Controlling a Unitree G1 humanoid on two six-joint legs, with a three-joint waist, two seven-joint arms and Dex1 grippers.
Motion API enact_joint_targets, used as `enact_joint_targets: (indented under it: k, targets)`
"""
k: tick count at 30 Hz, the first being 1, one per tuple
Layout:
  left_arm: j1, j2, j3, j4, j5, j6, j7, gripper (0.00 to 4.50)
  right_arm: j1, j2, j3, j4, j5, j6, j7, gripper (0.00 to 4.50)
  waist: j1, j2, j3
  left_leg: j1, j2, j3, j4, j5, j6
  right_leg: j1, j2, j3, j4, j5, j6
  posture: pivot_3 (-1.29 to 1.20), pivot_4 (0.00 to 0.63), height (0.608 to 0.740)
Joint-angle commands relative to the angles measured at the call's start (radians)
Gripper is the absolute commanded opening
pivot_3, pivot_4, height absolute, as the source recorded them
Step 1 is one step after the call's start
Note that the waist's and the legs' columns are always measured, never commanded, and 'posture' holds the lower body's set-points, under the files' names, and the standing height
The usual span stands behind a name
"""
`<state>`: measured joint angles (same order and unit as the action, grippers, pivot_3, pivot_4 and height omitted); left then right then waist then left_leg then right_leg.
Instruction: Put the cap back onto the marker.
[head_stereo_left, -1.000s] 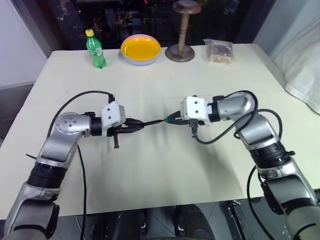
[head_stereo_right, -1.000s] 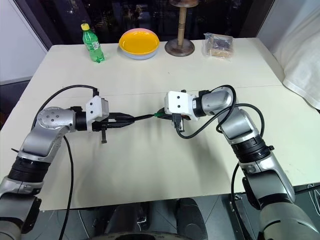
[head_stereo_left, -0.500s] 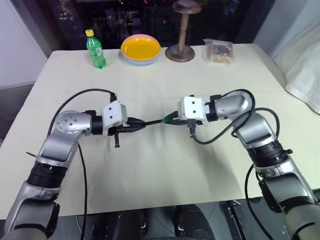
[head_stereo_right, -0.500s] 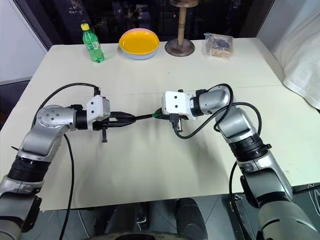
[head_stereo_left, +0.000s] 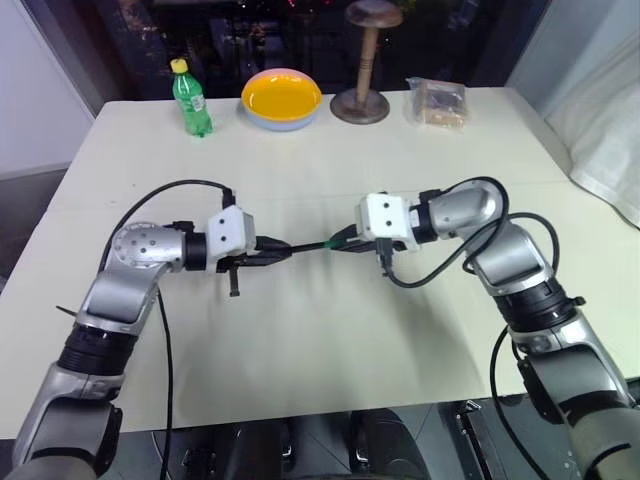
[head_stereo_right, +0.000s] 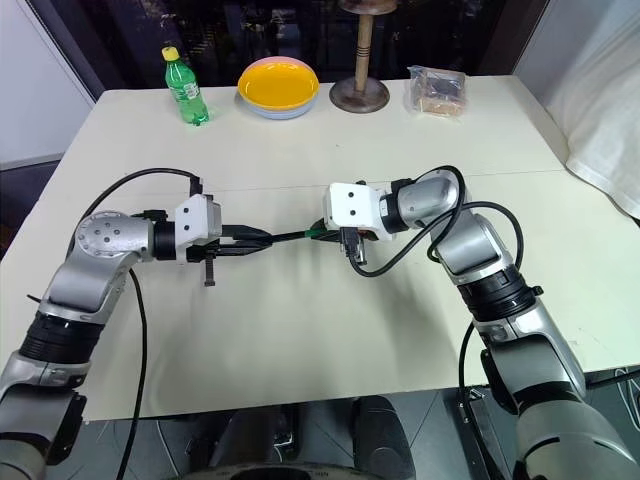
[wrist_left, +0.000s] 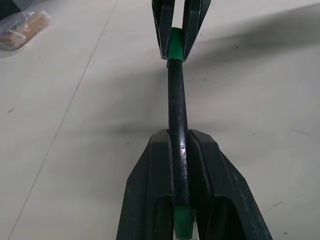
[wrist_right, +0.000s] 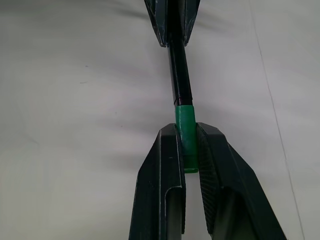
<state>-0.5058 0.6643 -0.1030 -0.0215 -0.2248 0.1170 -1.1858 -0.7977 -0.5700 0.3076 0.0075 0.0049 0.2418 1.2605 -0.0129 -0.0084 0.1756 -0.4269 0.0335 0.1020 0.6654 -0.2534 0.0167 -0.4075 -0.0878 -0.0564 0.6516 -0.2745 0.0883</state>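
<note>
The marker (head_stereo_left: 308, 245) is a thin dark stick held level above the middle of the table (head_stereo_left: 330, 340). My left gripper (head_stereo_left: 283, 250) is shut on its rear part, where a green end (wrist_left: 183, 222) shows between the fingers. The small green cap (wrist_right: 185, 120) sits on the marker's other end, in line with the barrel (wrist_right: 180, 75). My right gripper (head_stereo_left: 345, 240) is shut on the cap and faces the left gripper. In the left wrist view the cap (wrist_left: 175, 45) is pinched between the right gripper's fingers (wrist_left: 162, 25).
Along the table's far edge stand a green soda bottle (head_stereo_left: 190, 98), a yellow bowl (head_stereo_left: 282, 98), a wooden stand (head_stereo_left: 362, 80) and a clear bag of snacks (head_stereo_left: 438, 102). A white cloth (head_stereo_left: 610, 130) hangs at the far right.
</note>
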Motion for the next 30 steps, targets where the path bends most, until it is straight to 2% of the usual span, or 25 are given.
enact_joint_targets:
  k: [1, 10, 30]
  targets:
    - [-0.036, -0.027, -0.007, -0.022, -0.025, -0.044, -0.009, 0.0, -0.026, 0.034, 0.01, -0.099, 0.054, 0.01, 0.009, 0.04, 0.0, 0.0, 0.0, 0.0, 0.0, 0.0, 0.0, 0.0, 0.0, 0.0, 0.0, 0.0, 0.0, 0.0, 0.0, 0.0, 0.15, 0.74]
    - [-0.064, -0.039, -0.028, 0.041, 0.004, -0.117, -0.047, 0.0, -0.035, 0.064, 0.015, -0.156, 0.072, 0.057, 0.014, 0.04, 0.0, 0.0, 0.0, 0.0, 0.0, 0.0, 0.0, 0.0, 0.0, 0.0, 0.0, 0.0, 0.0, 0.0, 0.0, 0.0, 0.15, 0.74]
    - [-0.1, -0.078, -0.013, 0.042, -0.015, -0.078, -0.04, 0.0, -0.041, 0.091, 0.019, -0.155, 0.065, 0.044, 0.011, 0.04, 0.001, 0.0, 0.0, 0.0, 0.0, 0.0, 0.0, 0.0, 0.0, 0.0, 0.0, 0.0, 0.0, 0.0, 0.0, 0.0, 0.15, 0.74]
